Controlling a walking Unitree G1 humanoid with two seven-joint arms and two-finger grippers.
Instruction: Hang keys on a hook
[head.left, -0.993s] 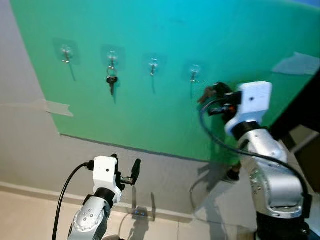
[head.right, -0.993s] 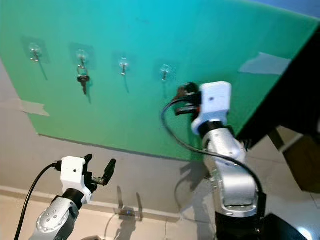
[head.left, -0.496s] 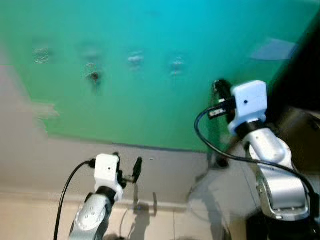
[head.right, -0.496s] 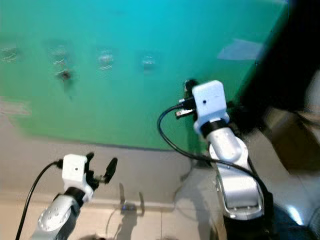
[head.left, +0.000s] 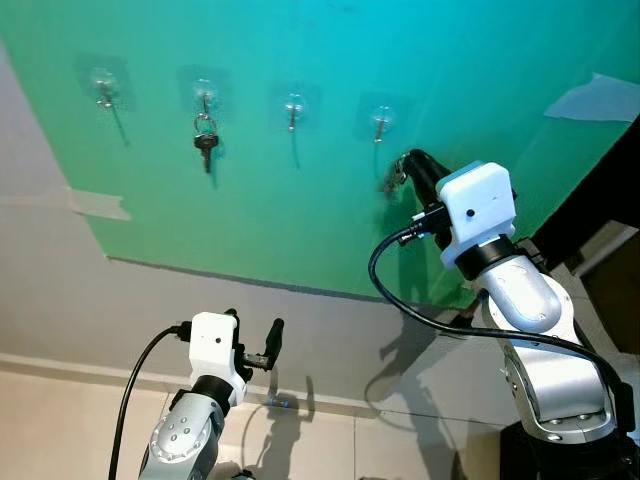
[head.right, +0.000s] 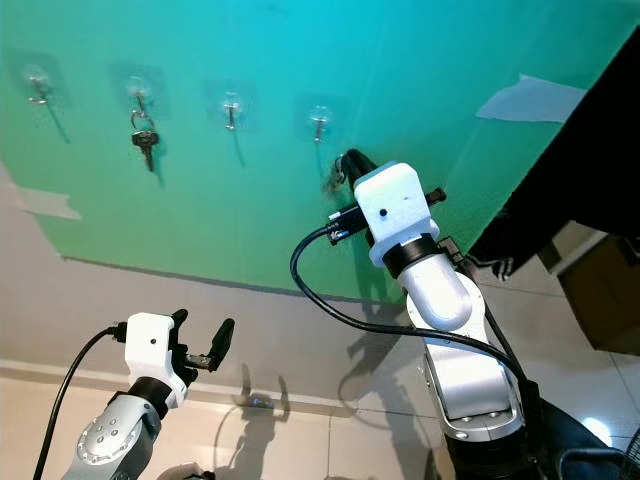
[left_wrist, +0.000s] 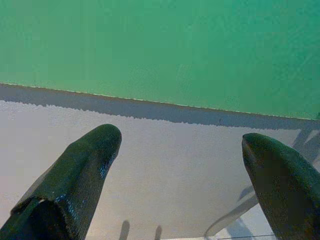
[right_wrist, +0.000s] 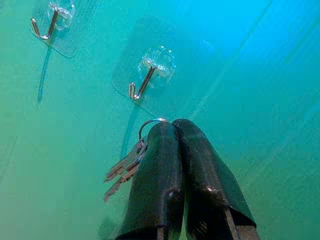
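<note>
We see the head views evenly and brightly lit and sharp, with no motion blur. The green board on the wall (head.left: 300, 200) shades to a brighter cyan towards its upper right, which suggests light from that side. Each clear adhesive hook with a metal prong (head.left: 292, 108) casts a thin shadow down the board, and the arms throw soft doubled shadows on the grey wall below (head.right: 300, 340). In the left wrist view the two black fingers (left_wrist: 75, 175) are softly out of focus.
</note>
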